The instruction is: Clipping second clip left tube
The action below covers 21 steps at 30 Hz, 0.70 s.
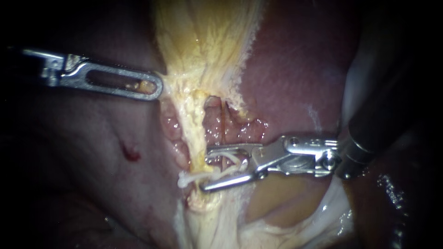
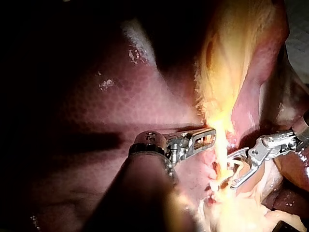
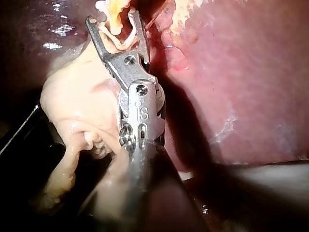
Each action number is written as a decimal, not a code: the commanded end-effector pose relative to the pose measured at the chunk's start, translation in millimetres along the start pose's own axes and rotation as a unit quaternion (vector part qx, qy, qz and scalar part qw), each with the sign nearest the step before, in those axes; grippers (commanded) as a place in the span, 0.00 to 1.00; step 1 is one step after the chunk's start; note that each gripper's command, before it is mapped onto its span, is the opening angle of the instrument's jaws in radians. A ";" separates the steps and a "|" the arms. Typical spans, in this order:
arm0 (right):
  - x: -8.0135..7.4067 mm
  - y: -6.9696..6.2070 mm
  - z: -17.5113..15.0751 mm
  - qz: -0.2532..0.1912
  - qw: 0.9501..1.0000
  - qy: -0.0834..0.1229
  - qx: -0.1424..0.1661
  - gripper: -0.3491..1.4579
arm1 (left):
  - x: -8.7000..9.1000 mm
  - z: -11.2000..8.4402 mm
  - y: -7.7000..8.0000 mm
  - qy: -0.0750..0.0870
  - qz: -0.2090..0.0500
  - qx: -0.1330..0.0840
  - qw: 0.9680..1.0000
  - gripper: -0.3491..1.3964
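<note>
Right tool (image 1: 206, 168) has an open white clip (image 1: 233, 163) cradled between its wide-spread jaws, straddling the left tube (image 1: 194, 129) right by what looks like a seated clip (image 1: 184, 180) (hard to be sure); left tool (image 1: 156, 87) is pinching the yellow tissue (image 1: 203, 41) higher up. So I'd say it's lined up but not squeezed yet; closing and letting go are left.

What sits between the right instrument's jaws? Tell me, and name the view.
A white clip, touching both jaws of the right instrument; the yellowish tube lies at their tips. The endoscope view shows it, the right wrist view too.
</note>
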 end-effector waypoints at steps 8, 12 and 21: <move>0.6 -0.7 1.4 0.002 1.000 0.009 0.012 0.47 | 0.0 0.0 0.0 0.000 0.000 0.000 1.000 0.00; 0.9 -1.0 2.1 0.005 1.000 0.013 0.024 0.47 | 0.0 0.0 0.0 0.000 0.000 0.000 1.000 0.00; 1.6 -1.4 4.2 0.004 0.998 0.026 0.052 0.47 | 0.0 0.1 0.0 0.000 0.000 0.000 1.000 0.00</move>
